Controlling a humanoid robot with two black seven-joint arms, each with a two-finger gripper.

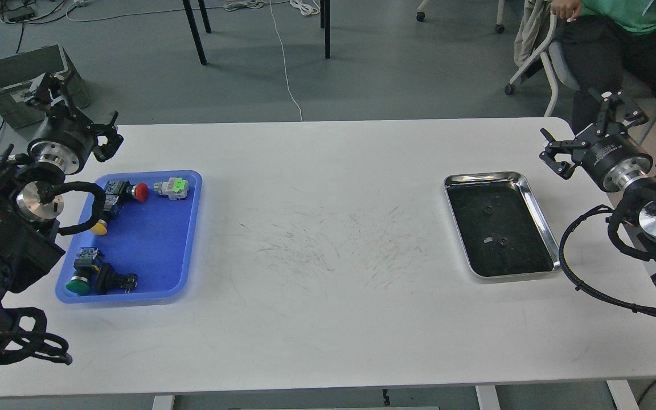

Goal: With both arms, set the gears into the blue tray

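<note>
Currently both gears lie on the dark floor of the steel tray (536,213) at the table's right: one gear (486,210) toward its far end, the other gear (501,242) nearer, beside a small pale fleck (488,241). The blue tray (160,250) sits well apart at the left, holding push-button switches with red (140,192), yellow (98,228) and green (79,285) caps. The left gripper (109,136) hovers beyond that tray's far corner, fingers spread, empty. The right gripper (553,156) hangs right of the steel tray, fingers apart, empty.
</note>
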